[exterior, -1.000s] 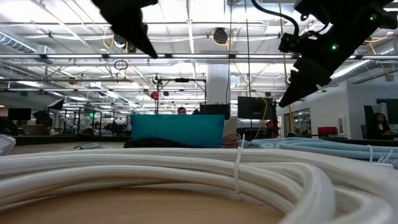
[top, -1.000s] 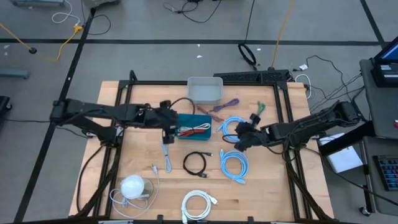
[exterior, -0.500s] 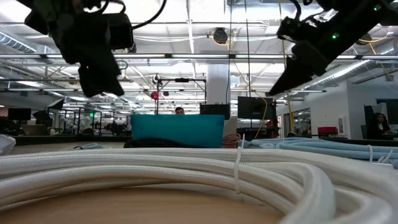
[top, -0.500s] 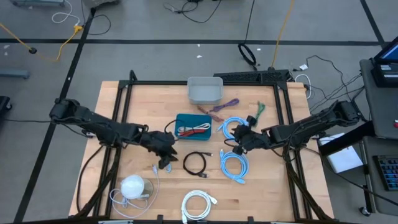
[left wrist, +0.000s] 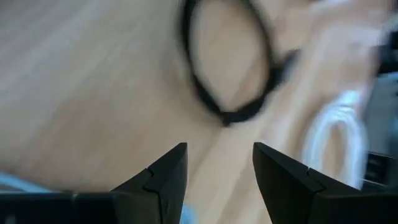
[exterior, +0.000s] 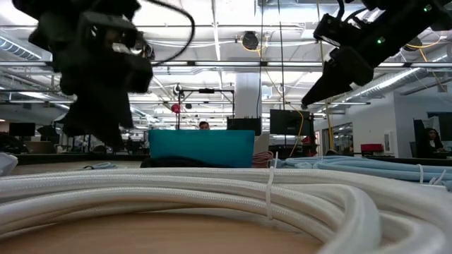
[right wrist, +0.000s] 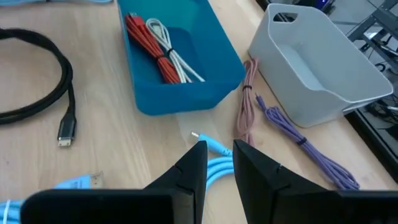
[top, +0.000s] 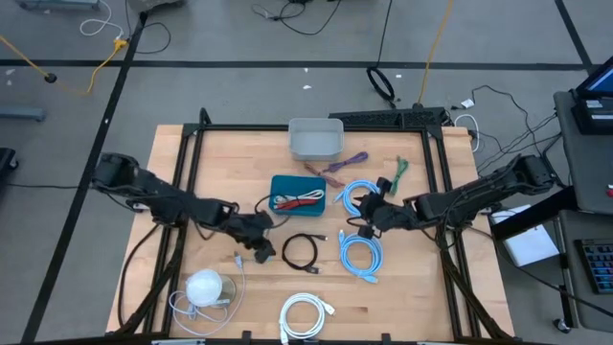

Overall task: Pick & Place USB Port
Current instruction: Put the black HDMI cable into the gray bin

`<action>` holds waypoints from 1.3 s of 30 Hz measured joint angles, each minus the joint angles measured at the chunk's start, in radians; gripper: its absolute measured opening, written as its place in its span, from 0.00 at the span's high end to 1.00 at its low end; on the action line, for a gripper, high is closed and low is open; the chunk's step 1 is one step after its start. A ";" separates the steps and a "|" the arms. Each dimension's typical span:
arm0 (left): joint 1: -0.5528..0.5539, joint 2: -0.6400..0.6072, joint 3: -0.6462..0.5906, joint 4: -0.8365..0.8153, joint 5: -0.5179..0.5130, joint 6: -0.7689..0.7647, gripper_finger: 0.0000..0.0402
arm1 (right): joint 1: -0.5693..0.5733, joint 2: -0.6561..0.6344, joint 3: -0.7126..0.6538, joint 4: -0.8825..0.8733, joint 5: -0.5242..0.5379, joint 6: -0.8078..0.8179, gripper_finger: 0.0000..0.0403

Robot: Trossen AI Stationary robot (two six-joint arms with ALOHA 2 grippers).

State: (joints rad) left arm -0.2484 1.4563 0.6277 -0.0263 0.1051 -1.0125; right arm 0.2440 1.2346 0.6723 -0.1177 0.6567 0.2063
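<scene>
Looking down from above, the left gripper (top: 257,251) hung low over the table (top: 431,297) between a loose grey cable (top: 238,259) and the black cable (top: 301,252), its fingers spread with nothing between them. The blue tray (top: 298,195), holding a red cable (top: 299,199) and a white one, lay just beyond it, and the grey bin (top: 316,139) stood farther back. A white round lump (top: 204,287) and a white coiled cable (top: 306,314) sat near the front edge. The right gripper (top: 369,206) hovered over the light blue cables (top: 362,254), with purple and green cables behind it.

In the low view the white coil (exterior: 212,201) filled the foreground and hid most of the table; the blue tray (exterior: 201,148) showed behind it, and both arms came in from above.

The left wrist view, blurred, showed the left fingers (left wrist: 158,180) apart above the black cable (left wrist: 227,68), not touching it.

The right wrist view showed the right fingers (right wrist: 189,171) narrowly parted, gripping nothing, above a blue cable end (right wrist: 214,149) beside the tray (right wrist: 186,93), the bin (right wrist: 323,62) and a purple cable (right wrist: 298,140).

A second earlier the left gripper had been at the tray's edge; since then it had swung forward and down beside the black cable, while the right had barely shifted.
</scene>
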 joint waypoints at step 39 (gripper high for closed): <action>0.096 0.237 0.224 -0.050 0.022 0.226 0.54 | 0.073 0.000 -0.025 0.084 0.027 0.010 0.83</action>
State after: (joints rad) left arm -0.1527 1.6932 0.8520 -0.0766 0.1274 -0.7867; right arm 0.3168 1.2346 0.6476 -0.0334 0.6834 0.2161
